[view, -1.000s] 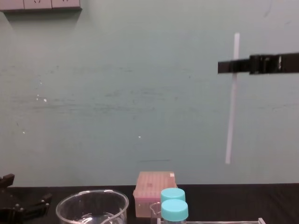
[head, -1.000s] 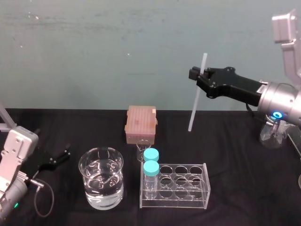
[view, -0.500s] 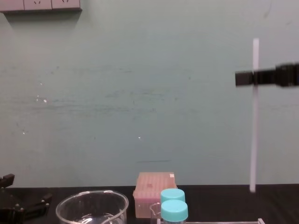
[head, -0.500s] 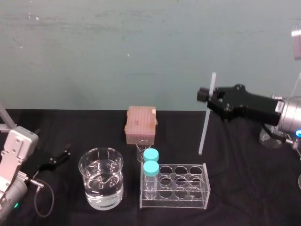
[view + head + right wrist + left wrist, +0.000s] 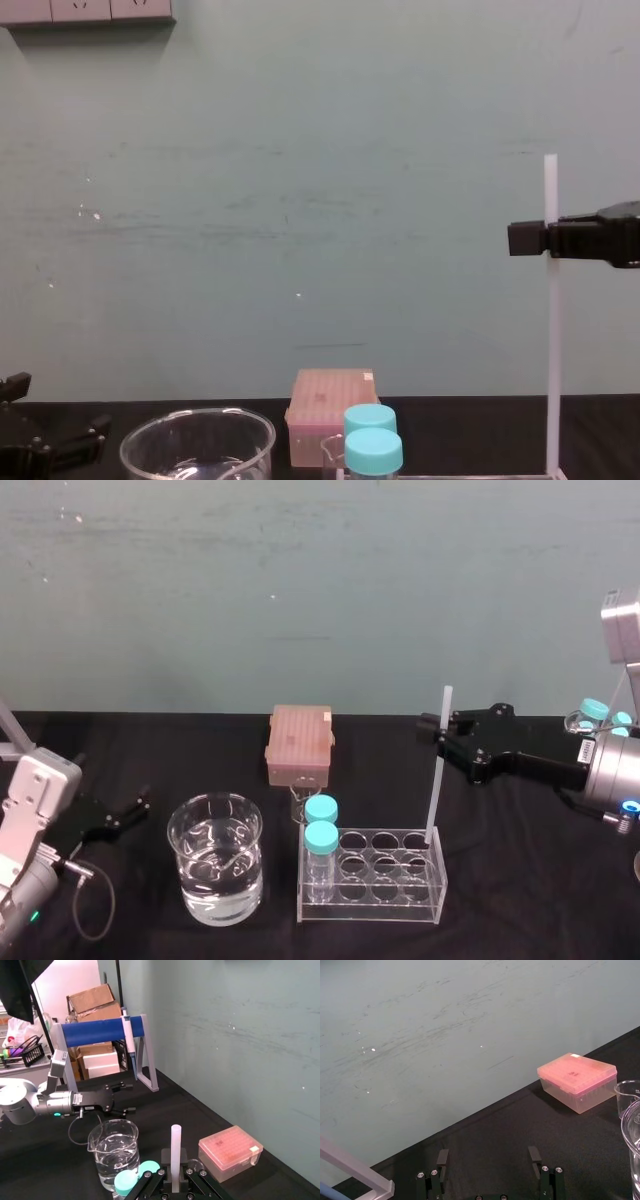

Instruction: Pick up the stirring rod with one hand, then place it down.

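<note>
Nearly upright, stirring rod (image 5: pixel 436 780) clamped in right gripper (image 5: pixel 438 730), tip at test-tube rack's (image 5: pixel 370 913) rear corner; left gripper (image 5: pixel 125 813) parked, fingers apart.

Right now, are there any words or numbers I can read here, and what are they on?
No text reads clearly.
White tag on the right end effector holding the stirring rod: too small to read.
Pale patch on the pink box: too small to read.
Left end effector, parked: none.
</note>
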Controlling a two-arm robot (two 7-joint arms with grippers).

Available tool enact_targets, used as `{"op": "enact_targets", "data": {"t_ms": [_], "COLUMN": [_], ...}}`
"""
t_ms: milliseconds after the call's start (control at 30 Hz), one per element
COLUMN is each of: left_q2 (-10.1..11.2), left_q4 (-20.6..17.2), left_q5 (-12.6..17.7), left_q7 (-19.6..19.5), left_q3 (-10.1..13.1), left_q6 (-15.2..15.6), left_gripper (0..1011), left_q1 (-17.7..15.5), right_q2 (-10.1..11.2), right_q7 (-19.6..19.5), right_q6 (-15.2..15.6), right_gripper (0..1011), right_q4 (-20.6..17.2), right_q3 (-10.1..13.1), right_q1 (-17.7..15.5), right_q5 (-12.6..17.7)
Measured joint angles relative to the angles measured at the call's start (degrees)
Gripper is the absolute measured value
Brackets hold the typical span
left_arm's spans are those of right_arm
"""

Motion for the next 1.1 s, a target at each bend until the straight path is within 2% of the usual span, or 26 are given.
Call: {"op": "enact_targets", "data": {"t_ms": [467, 833, 1100], "left_q2": [0.0, 0.0, 0.0], "left_q4": [0.0, 0.0, 0.0], "left_q5": [0.0, 0.0, 0.0], "left_q7": [0.0, 0.0, 0.0], "left_q3": [0.0, 0.0, 0.0], "left_q6": [0.0, 0.0, 0.0], "left_gripper": [1005, 1005, 1005], "left_q1": [0.0, 0.0, 0.0], "right_q2": [0.3, 0.9, -0.8], "right_q7": [1.1, 2.5, 3.8], "right_q6": [0.6, 0.8, -1.6], "right_gripper": [68, 67, 67], "right_q4": [-0.1, 0.5, 2.9], "right_q3": [0.5, -0.3, -1.6], "right_q1": [-0.8, -1.4, -1.0], "right_q5": [1.5, 1.8, 0.6]}}
